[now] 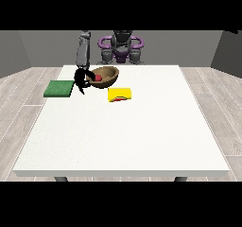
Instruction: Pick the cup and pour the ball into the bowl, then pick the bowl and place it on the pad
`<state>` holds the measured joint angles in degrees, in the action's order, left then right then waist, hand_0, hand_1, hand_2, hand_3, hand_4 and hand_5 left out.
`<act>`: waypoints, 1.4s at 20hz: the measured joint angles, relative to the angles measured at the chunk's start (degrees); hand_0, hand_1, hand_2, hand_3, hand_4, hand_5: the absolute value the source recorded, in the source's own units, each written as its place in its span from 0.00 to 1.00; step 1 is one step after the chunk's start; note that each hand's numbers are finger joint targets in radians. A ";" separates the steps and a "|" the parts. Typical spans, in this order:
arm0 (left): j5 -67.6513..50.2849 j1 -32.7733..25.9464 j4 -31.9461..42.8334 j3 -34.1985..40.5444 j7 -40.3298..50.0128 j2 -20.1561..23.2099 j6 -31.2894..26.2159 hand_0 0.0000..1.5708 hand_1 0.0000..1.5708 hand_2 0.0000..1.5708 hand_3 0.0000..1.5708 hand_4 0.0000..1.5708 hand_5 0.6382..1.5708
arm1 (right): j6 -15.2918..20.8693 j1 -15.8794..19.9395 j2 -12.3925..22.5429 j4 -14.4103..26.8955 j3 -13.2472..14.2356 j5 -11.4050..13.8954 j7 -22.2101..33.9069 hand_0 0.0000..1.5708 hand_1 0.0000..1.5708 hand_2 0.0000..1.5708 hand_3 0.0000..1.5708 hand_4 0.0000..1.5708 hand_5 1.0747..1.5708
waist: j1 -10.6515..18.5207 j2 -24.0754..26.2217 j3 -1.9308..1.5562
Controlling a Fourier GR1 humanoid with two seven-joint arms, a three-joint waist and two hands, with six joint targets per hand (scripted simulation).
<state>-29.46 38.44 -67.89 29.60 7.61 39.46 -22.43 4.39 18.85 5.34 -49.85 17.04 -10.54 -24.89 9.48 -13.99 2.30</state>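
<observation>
The bowl (105, 75) is brown and round, and it sits near the far edge of the table (142, 136), toward the far left corner as the view shows it. It tips a little, with the side by my hand lower. The red ball (98, 78) is already inside it, down by that low side. I think the bowl is hard and stiff, like wood, and not heavy. Its wall looks smooth, so it may slide in my fingers. The ball can roll, so I should keep the bowl flat when I lift it. The best place to hold is the rim, with my thumb on one side of the wall and my fingers on the other.

My hand at the view's left (82, 79) is right at the bowl's left rim. It looks like it touches the rim, but it is small and dark here, so I cannot tell if my fingers are spread or pinching.

The green pad (59, 88) lies flat at the left edge of the table, just beside my hand. That is where the bowl must go. Nothing stands between the bowl and the pad but my own hand.

The yellow cup (119, 94) lies on its side just in front of the bowl, nearer the middle of the table. It is not in the way.

My other hand shows only as a small dark bit at the view's top right corner.
</observation>
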 measured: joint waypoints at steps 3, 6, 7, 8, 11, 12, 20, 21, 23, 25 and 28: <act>0.13 -0.44 1.48 0.33 -0.10 0.55 -0.23 0.00 0.00 0.00 0.00 0.45 1.00 | 1.47 0.54 1.26 -0.60 -0.25 0.34 4.80 1.00 1.00 1.00 1.00 0.68 0.89 | -0.65 0.80 -0.45; 0.82 -1.97 4.73 1.04 -0.90 1.41 -0.76 0.00 0.00 0.00 0.00 0.46 1.00 | 2.96 1.39 2.34 -1.60 -2.40 1.86 13.01 1.00 1.00 1.00 1.00 0.66 0.93 | -2.38 2.97 -1.28; 0.90 -2.70 5.83 1.36 -1.54 1.54 -1.16 0.00 0.00 0.00 0.00 0.46 1.00 | 3.50 1.93 2.46 -1.89 -2.96 2.17 15.35 1.00 1.00 1.00 1.00 0.66 0.93 | -2.93 3.56 -1.49; 1.06 -3.15 6.67 1.39 -1.48 1.60 -1.09 0.00 0.00 0.00 0.00 0.46 1.00 | 3.83 2.77 2.96 -2.17 -3.36 2.31 18.43 1.00 1.00 1.00 1.00 0.66 0.94 | -3.57 4.65 -1.66; 1.92 -5.42 9.07 2.00 -3.04 2.05 -1.32 0.00 0.00 0.00 0.00 0.46 1.00 | 3.74 4.57 4.68 -3.35 -4.06 2.04 26.26 1.00 1.00 1.00 1.00 0.65 0.94 | -5.53 7.12 -1.98; 1.76 -5.75 10.58 2.74 -3.58 3.09 -2.07 0.00 0.00 0.00 0.00 0.45 1.00 | 3.66 5.32 5.50 -4.18 -4.43 2.24 28.28 1.00 1.00 1.00 1.00 0.64 0.95 | -6.40 7.31 -2.03; 1.50 -7.27 13.87 4.47 -6.26 6.12 -3.83 0.00 0.00 0.00 0.00 0.44 0.99 | -1.31 8.62 16.49 -3.88 -3.41 3.67 33.27 1.00 1.00 1.00 1.00 0.63 1.00 | -8.13 5.92 -2.26; 1.72 -7.69 14.46 4.63 -7.61 6.31 -4.48 0.00 0.00 0.00 0.00 0.45 0.99 | -1.90 9.31 17.52 -4.00 -3.17 3.63 33.41 1.00 1.00 1.00 1.00 0.63 1.00 | -8.23 5.18 -2.27; 1.71 -7.53 14.91 4.84 -8.92 7.00 -5.01 0.00 0.00 0.00 0.00 0.46 0.99 | -2.86 10.66 19.47 -2.99 -2.22 3.54 32.66 1.00 1.00 1.00 1.00 0.63 1.00 | -7.96 3.46 -2.27; 2.68 -8.03 14.97 4.61 -11.36 6.43 -4.45 0.00 0.00 0.00 0.00 0.45 0.99 | -3.61 11.30 20.62 -2.30 -1.73 3.59 31.70 1.00 1.00 1.00 1.00 0.63 1.00 | -8.15 1.98 -2.29; 3.46 -7.52 13.35 4.32 -13.51 6.03 -3.05 0.00 0.00 0.00 0.00 0.44 0.99 | -5.97 13.22 23.12 0.48 1.51 1.26 28.93 1.00 1.00 1.00 0.76 0.63 1.00 | -7.88 -1.37 -2.31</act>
<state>-26.00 30.92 -54.54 33.92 -5.90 45.48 -25.49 -1.58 32.07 28.46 -49.37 18.55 -9.28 4.04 1.60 -15.35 -0.01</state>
